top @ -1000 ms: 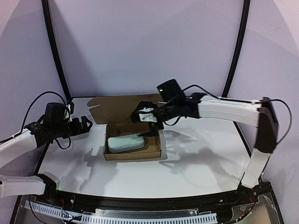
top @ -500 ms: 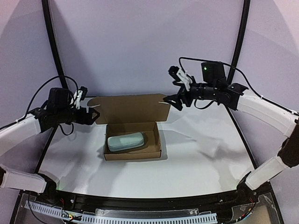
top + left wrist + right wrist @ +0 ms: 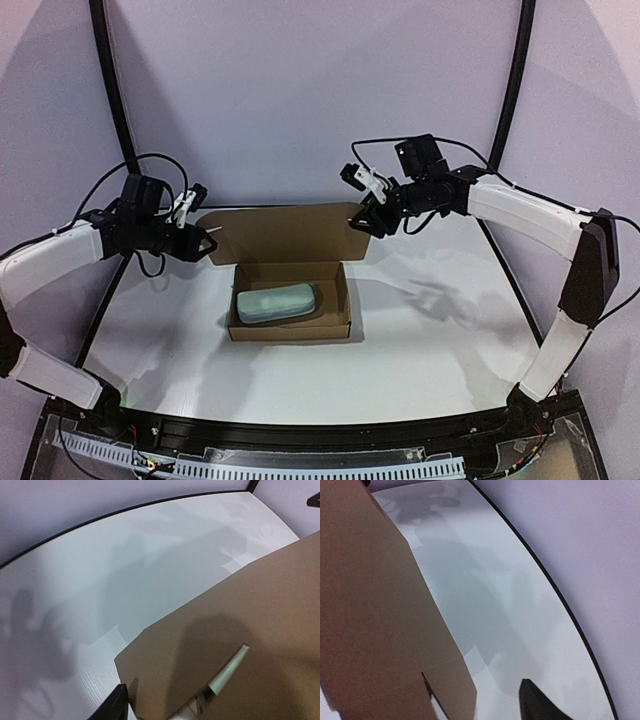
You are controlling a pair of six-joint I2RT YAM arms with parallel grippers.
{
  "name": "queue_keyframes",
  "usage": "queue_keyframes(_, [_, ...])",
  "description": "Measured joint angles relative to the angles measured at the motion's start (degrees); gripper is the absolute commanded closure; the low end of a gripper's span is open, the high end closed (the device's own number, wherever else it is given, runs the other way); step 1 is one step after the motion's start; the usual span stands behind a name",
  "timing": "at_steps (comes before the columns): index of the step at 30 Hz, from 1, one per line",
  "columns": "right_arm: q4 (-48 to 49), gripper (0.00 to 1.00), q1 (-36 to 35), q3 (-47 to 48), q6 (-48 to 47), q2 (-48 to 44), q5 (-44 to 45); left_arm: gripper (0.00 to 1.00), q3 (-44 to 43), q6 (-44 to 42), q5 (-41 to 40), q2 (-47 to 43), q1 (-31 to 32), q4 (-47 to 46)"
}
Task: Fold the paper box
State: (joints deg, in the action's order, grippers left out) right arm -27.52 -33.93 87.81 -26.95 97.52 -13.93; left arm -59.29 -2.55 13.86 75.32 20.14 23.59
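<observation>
The paper box (image 3: pixel 334 322) is brown cardboard, a shallow tray mid-table with its lid flap (image 3: pixel 280 232) standing up along the back. A pale green-grey case (image 3: pixel 276 302) lies inside the tray. My left gripper (image 3: pixel 203 240) is at the lid's left corner. In the left wrist view that corner (image 3: pixel 210 645) runs between the jaws of the left gripper (image 3: pixel 160 706), which stand apart; one black finger (image 3: pixel 114 707) shows beside the edge. My right gripper (image 3: pixel 362 214) straddles the lid's right corner (image 3: pixel 380 630). Its dark finger (image 3: pixel 540 702) is clear of the cardboard, with white table between.
The white table (image 3: pixel 440 340) ends at a black curved rim (image 3: pixel 555 595) close behind the lid. Two black poles (image 3: pixel 118 110) rise at the back corners against the purple backdrop. Cables loop over both wrists.
The right gripper left the tray's back right wall and rose to the lid's right corner. The left gripper came in to the lid's left corner. Both pairs of jaws have narrowed.
</observation>
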Motion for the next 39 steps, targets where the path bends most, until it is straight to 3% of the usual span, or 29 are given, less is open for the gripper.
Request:
queue_keyframes(5, [-0.8, 0.46, -0.2, -0.5, 0.0, 0.3, 2.1, 0.59, 0.0, 0.7, 1.0, 0.2, 0.0, 1.4])
queue_keyframes(10, [-1.2, 0.55, -0.9, -0.8, 0.0, 0.4, 4.0, 0.68, 0.0, 2.0, 2.7, 0.2, 0.0, 1.6])
queue_keyframes(17, [-1.3, 0.83, -2.6, -0.8, 1.1, 1.1, 7.9, 0.76, 0.2, 6.1, 3.3, 0.2, 0.0, 0.9])
queue_keyframes(25, [0.6, 0.99, -4.2, -2.0, 6.7, 0.8, 11.0, 0.82, 2.6, 12.0, 5.5, 0.2, 0.0, -3.9])
queue_keyframes(39, [1.3, 1.00, -9.2, -2.8, 20.4, 0.2, 21.0, 0.94, 5.0, 19.9, 7.1, 1.3, 0.1, -12.1])
